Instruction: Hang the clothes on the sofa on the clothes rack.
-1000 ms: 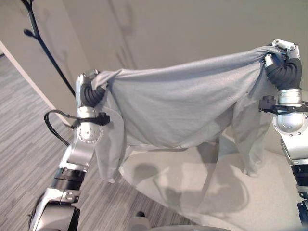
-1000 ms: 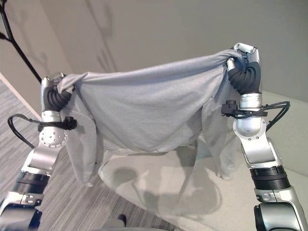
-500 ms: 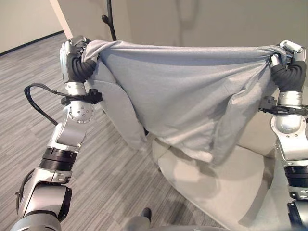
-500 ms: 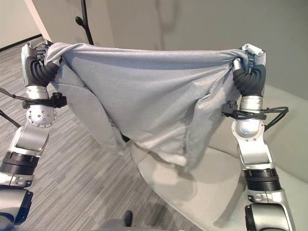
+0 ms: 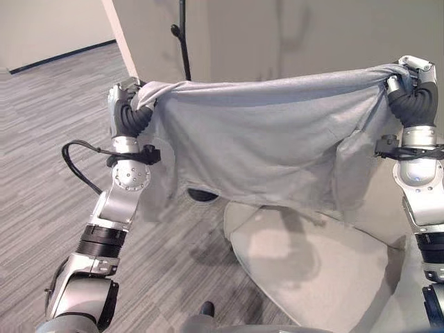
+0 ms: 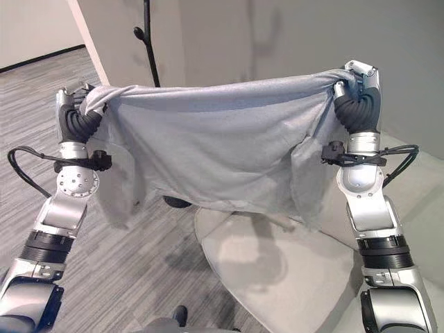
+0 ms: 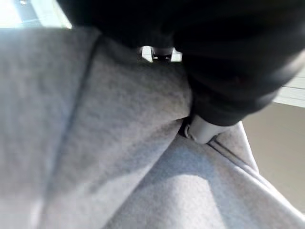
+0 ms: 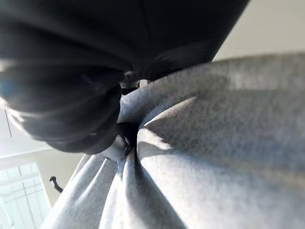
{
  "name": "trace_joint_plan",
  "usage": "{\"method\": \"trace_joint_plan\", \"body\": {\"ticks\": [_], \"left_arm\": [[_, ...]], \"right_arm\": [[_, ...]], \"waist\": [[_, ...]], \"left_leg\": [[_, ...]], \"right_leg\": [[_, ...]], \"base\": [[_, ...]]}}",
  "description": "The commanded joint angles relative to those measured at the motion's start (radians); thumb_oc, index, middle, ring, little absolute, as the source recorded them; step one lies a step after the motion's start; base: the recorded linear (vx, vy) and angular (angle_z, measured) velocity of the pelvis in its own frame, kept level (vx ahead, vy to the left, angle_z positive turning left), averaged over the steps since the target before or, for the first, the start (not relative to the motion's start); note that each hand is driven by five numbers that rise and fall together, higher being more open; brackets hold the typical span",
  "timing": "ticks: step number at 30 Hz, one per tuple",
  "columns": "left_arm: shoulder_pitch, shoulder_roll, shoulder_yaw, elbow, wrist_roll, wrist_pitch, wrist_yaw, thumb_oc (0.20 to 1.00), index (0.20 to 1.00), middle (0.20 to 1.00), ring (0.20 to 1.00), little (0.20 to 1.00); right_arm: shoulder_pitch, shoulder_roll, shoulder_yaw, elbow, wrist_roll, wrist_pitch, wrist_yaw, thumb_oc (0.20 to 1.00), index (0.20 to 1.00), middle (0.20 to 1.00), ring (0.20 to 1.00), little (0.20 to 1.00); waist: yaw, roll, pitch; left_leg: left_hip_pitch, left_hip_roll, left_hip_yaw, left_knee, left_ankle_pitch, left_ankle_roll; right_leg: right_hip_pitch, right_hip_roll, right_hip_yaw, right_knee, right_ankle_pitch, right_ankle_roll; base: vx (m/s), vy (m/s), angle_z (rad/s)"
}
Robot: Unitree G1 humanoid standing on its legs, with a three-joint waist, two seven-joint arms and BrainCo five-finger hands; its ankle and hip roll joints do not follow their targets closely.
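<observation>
grey shirt (image 5: 270,146): stretched above sofa (image 5: 326,270), left robot hand (image 5: 125,104) and right robot hand (image 5: 409,80) each clamped on a bunched corner. step: carrying. next, probably: clothes rack (image 5: 182,38), 11 o'clock.

A grey, striped carpet floor (image 5: 48,132) is seen across the scene from 7 to 11 o'clock. A pale sofa (image 5: 312,277) is set on it toward 5 o'clock. A dark round base (image 6: 177,202) is seen resting on the carpet near the centre, and a black clothes rack pole (image 6: 148,41) is seen toward 11 o'clock.
</observation>
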Motion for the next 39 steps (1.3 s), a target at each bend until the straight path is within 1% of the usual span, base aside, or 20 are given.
{"method": "trace_joint_plan", "body": {"ticks": [1,3,4,6,7,8,9,11,14,16,17,19,20,21,23,28,29,33,36,39], "left_arm": [[-0.043,0.046,0.041,-0.031,-0.039,-0.048,0.026,0.200,0.200,0.200,0.200,0.200],[-0.063,0.053,0.022,-0.022,-0.052,-0.050,0.030,0.200,0.200,0.200,0.200,0.200],[-0.067,0.054,0.019,-0.018,-0.053,-0.051,0.031,0.200,0.200,0.200,0.200,0.200],[-0.111,0.067,-0.028,0.017,-0.064,-0.056,0.054,0.200,0.200,0.200,0.200,0.200],[-0.120,0.076,-0.028,0.023,-0.058,-0.057,0.049,0.200,0.200,0.200,0.200,0.200],[-0.124,0.077,-0.031,0.024,-0.057,-0.058,0.043,0.200,0.200,0.200,0.200,0.200],[-0.132,0.074,-0.041,0.023,-0.052,-0.061,0.036,0.200,0.200,0.200,0.200,0.200],[-0.157,0.084,-0.063,0.037,-0.050,-0.058,0.037,0.200,0.200,0.200,0.200,0.200],[-0.202,0.118,-0.082,0.043,-0.033,-0.058,0.041,0.200,0.200,0.200,0.200,0.200],[-0.209,0.121,-0.085,0.044,-0.023,-0.056,0.040,0.200,0.200,0.200,0.200,0.200],[-0.199,0.116,-0.078,0.032,-0.026,-0.055,0.030,0.200,0.200,0.200,0.200,0.200],[-0.194,0.118,-0.063,0.023,-0.030,-0.051,0.024,0.200,0.200,0.200,0.200,0.200],[-0.185,0.114,-0.051,0.017,-0.033,-0.050,0.021,0.200,0.200,0.200,0.200,0.200],[-0.182,0.114,-0.048,0.015,-0.033,-0.050,0.020,0.200,0.200,0.200,0.200,0.200],[-0.149,0.093,-0.019,0.001,-0.037,-0.042,0.018,0.200,0.200,0.200,0.200,0.200],[-0.125,0.061,0.001,-0.015,-0.033,-0.050,0.003,0.200,0.200,0.200,0.200,0.200],[-0.110,0.048,0.005,-0.030,-0.035,-0.048,0.001,0.200,0.200,0.200,0.200,0.200],[-0.083,0.015,0.010,-0.040,-0.046,-0.048,-0.004,0.200,0.200,0.200,0.200,0.200],[-0.088,0.022,0.004,-0.039,-0.040,-0.047,0.002,0.200,0.200,0.200,0.200,0.200],[-0.106,0.033,-0.006,-0.028,-0.048,-0.048,0.012,0.200,0.200,0.200,0.200,0.200]], "right_arm": [[-0.059,-0.050,-0.017,-0.015,0.038,-0.051,-0.018,0.200,0.200,0.200,0.200,0.200],[-0.042,-0.059,-0.029,-0.023,0.034,-0.052,-0.035,0.200,0.200,0.200,0.200,0.200],[-0.040,-0.059,-0.032,-0.024,0.034,-0.052,-0.037,0.200,0.200,0.200,0.200,0.200],[0.020,-0.075,-0.069,-0.047,-0.001,-0.050,-0.069,0.200,0.200,0.200,0.200,0.200],[0.026,-0.073,-0.079,-0.054,-0.012,-0.048,-0.053,0.200,0.200,0.200,0.200,0.200],[0.034,-0.069,-0.092,-0.052,-0.014,-0.039,-0.050,0.200,0.200,0.200,0.200,0.200],[0.041,-0.061,-0.105,-0.053,-0.022,-0.030,-0.050,0.200,0.200,0.200,0.200,0.200],[0.036,-0.040,-0.105,-0.053,-0.036,-0.021,-0.060,0.200,0.200,0.200,0.200,0.200],[-0.015,-0.019,-0.081,-0.038,-0.050,-0.019,-0.082,0.200,0.200,0.200,0.200,0.200],[-0.024,-0.013,-0.077,-0.031,-0.046,-0.021,-0.083,0.200,0.200,0.200,0.200,0.200],[-0.029,-0.006,-0.072,-0.035,-0.044,-0.018,-0.073,0.200,0.200,0.200,0.200,0.200],[-0.055,-0.009,-0.056,-0.032,-0.036,-0.025,-0.066,0.200,0.200,0.200,0.200,0.200],[-0.065,-0.011,-0.046,-0.030,-0.028,-0.031,-0.058,0.200,0.200,0.200,0.200,0.200],[-0.068,-0.012,-0.043,-0.028,-0.026,-0.033,-0.058,0.200,0.200,0.200,0.200,0.200],[-0.069,-0.019,-0.033,-0.027,-0.027,-0.038,-0.044,0.200,0.200,0.200,0.200,0.200],[-0.065,-0.028,-0.035,-0.026,-0.004,-0.038,-0.033,0.200,0.200,0.200,0.200,0.200],[-0.059,-0.033,-0.038,-0.034,0.002,-0.040,-0.026,0.200,0.200,0.200,0.200,0.200],[-0.038,-0.037,-0.041,-0.042,0.010,-0.040,-0.015,0.200,0.200,0.200,0.200,0.200],[-0.037,-0.040,-0.038,-0.047,0.006,-0.039,-0.015,0.200,0.200,0.200,0.200,0.200],[-0.033,-0.048,-0.036,-0.043,0.013,-0.038,-0.025,0.200,0.200,0.200,0.200,0.200]], "waist": [[-0.001,-0.043,-0.042],[-0.013,-0.041,-0.047],[-0.013,-0.040,-0.050],[-0.025,0.002,-0.071],[-0.031,0.037,-0.097],[-0.042,0.045,-0.106],[-0.051,0.043,-0.114],[-0.067,0.036,-0.114],[-0.055,0.035,-0.108],[-0.058,0.037,-0.104],[-0.065,0.040,-0.092],[-0.055,0.045,-0.088],[-0.047,0.035,-0.086],[-0.048,0.038,-0.086],[-0.044,0.014,-0.076],[-0.045,-0.018,-0.083],[-0.045,-0.024,-0.071],[-0.040,-0.042,-0.037],[-0.037,-0.034,-0.052],[-0.029,-0.007,-0.067]], "left_leg": [[-0.019,0.093,0.042,0.068,-0.125,-0.017],[-0.039,0.219,0.047,0.006,-0.026,-0.042],[-0.036,0.223,0.046,-0.008,-0.017,-0.046],[-0.080,0.345,0.020,-0.087,0.110,-0.117],[-0.046,0.310,-0.031,-0.098,0.043,-0.152],[-0.033,0.291,-0.030,-0.097,0.014,-0.162],[-0.025,0.260,-0.018,-0.087,-0.019,-0.154],[-0.009,0.204,0.011,-0.080,-0.054,-0.138],[0.037,0.129,0.087,-0.102,-0.099,-0.085],[0.043,0.114,0.099,-0.108,-0.101,-0.071],[0.057,0.078,0.102,-0.118,-0.094,-0.045],[0.072,0.055,0.110,-0.126,-0.098,-0.025],[0.081,0.028,0.119,-0.131,-0.094,-0.011],[0.084,0.032,0.119,-0.131,-0.098,-0.012],[0.104,-0.014,0.117,-0.129,-0.109,0.003],[0.119,-0.037,0.106,-0.068,-0.143,-0.002],[0.103,-0.039,0.096,0.042,-0.190,-0.003],[-0.029,-0.044,0.094,0.243,-0.191,-0.018],[-0.051,0.005,0.089,0.160,-0.161,-0.015],[-0.086,0.052,0.050,-0.068,-0.033,-0.048]], "right_leg": [[-0.068,-0.042,0.012,0.024,0.015,0.084],[-0.072,-0.082,0.008,0.027,-0.009,0.109],[-0.075,-0.079,0.006,0.030,-0.012,0.108],[-0.034,-0.151,0.022,0.045,-0.045,0.161],[-0.033,-0.196,0.036,0.058,-0.024,0.179],[-0.034,-0.223,0.031,0.063,-0.004,0.187],[-0.039,-0.262,0.034,0.067,0.023,0.198],[-0.084,-0.321,0.054,0.096,0.165,0.198],[-0.146,-0.387,0.030,0.146,0.225,0.190],[-0.154,-0.371,0.028,0.169,0.198,0.178],[-0.168,-0.278,0.062,0.209,0.129,0.139],[-0.170,-0.170,0.032,0.204,0.039,0.115],[-0.177,-0.086,-0.002,0.185,0.013,0.096],[-0.173,-0.082,-0.003,0.182,0.011,0.093],[-0.179,0.027,-0.001,0.123,0.010,0.061],[-0.114,0.039,0.016,0.015,0.074,0.055],[-0.084,0.035,0.008,0.003,0.068,0.054],[-0.044,0.010,0.002,-0.005,0.055,0.047],[-0.045,0.006,0.007,-0.005,0.045,0.058],[-0.031,0.008,0.032,-0.005,-0.009,0.068]], "base": [[0.13,0.387,-0.02],[0.09,0.307,-0.11],[0.19,0.405,0.02],[0.36,0.829,0.19],[0.36,0.884,-0.02],[0.27,0.667,-0.45],[0.15,0.490,-0.50],[0.06,0.492,0.01],[0.01,0.488,-0.27],[-0.01,0.391,-0.19],[0.04,0.363,0.00],[0.08,0.377,0.14],[0.06,0.198,0.11],[0.08,0.158,-0.07],[0.14,0.102,-0.03],[0.15,-0.016,0.11],[0.15,-0.107,0.16],[0.07,-0.034,0.13],[0.15,0.075,0.07],[0.22,0.146,-0.06]]}}
